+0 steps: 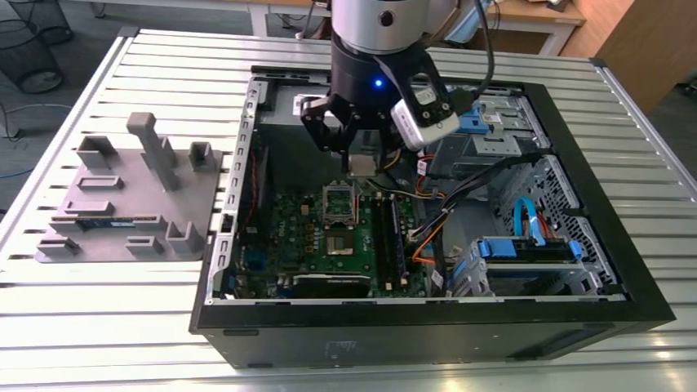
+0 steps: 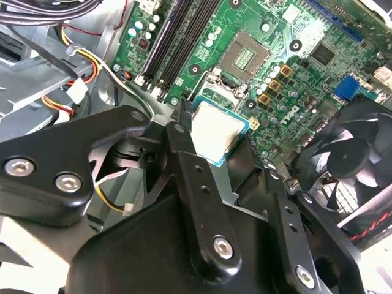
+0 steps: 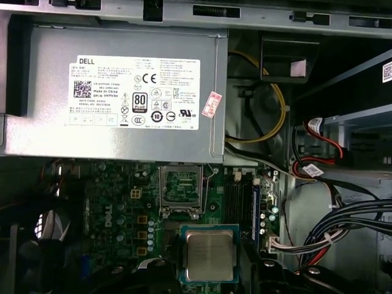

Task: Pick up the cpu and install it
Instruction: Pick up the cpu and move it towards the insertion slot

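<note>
Placement is the step you have in hand. The cpu (image 3: pixel 209 254), a small flat square chip with a shiny silver metal top and a thin pale rim, is lifted and not yet seated. It hangs inside the open black computer case (image 1: pixel 436 327), above the green motherboard (image 3: pixel 122 208). In both wrist views it lies near the rectangular metal socket frame with the dark centre (image 3: pixel 181 188), beside it and not over it. The socket looks open and bare.

As I judge it, your next move calls for bringing the chip squarely over that frame. Its edges should run parallel to the socket's, and it should be held level before any descent. A tilted or twisted chip could catch on the frame. Mind the black cooling fan (image 2: pixel 349 147) and the bundled cables close by.

The black two-fingered gripper (image 2: pixel 214 138) is closed onto the cpu by its opposite edges. One dark fingertip (image 2: pixel 181 117) presses the chip's side, and the jaws stand only as far apart as the chip is wide. In the exterior view the gripper (image 1: pixel 363 153) hovers over the far end of the board, near the grey metal power supply box (image 3: pixel 116 92).
</note>
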`<state>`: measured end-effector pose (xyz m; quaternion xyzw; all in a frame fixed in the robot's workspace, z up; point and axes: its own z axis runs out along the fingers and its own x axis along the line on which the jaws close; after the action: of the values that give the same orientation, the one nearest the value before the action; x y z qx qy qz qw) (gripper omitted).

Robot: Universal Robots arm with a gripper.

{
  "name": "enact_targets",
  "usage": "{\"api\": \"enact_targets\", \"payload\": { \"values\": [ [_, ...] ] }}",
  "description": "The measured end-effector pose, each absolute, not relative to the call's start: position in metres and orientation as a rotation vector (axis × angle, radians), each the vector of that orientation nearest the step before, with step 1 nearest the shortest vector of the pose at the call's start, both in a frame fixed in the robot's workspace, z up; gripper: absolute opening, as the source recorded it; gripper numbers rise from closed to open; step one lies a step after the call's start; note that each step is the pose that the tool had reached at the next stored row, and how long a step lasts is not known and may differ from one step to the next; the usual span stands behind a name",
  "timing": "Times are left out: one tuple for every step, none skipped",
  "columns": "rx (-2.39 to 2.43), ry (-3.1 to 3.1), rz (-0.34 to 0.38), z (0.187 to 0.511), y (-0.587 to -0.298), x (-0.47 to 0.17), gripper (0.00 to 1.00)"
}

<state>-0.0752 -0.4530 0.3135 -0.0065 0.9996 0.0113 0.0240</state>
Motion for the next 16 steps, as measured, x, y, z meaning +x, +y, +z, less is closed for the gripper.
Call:
{"api": "enact_targets", "payload": {
  "values": [
    [-0.020,3.093,0.035,0.313,-0.454,-0.075,0.47],
    [-0.020,3.093,0.034,0.312,-0.454,-0.076,0.47],
    [-0.020,3.093,0.035,0.310,-0.455,-0.076,0.47],
    [-0.020,3.093,0.035,0.309,-0.456,-0.077,0.47],
    [-0.020,3.093,0.035,0.308,-0.457,-0.077,0.47],
    [-0.020,3.093,0.035,0.307,-0.458,-0.077,0.47],
    [-0.020,3.093,0.035,0.306,-0.459,-0.077,0.47],
    [-0.020,3.093,0.035,0.304,-0.460,-0.078,0.47],
    [-0.020,3.093,0.035,0.303,-0.461,-0.078,0.47],
    [-0.020,3.093,0.035,0.302,-0.462,-0.078,0.47],
    [-0.020,3.093,0.035,0.300,-0.463,-0.079,0.47],
    [-0.020,3.093,0.035,0.299,-0.464,-0.079,0.47],
    [-0.020,3.093,0.035,0.298,-0.465,-0.080,0.47],
    [-0.020,3.093,0.035,0.296,-0.466,-0.080,0.47],
    [-0.020,3.093,0.035,0.295,-0.466,-0.081,0.47],
    [-0.020,3.093,0.035,0.294,-0.467,-0.081,0.47]
  ]
}}
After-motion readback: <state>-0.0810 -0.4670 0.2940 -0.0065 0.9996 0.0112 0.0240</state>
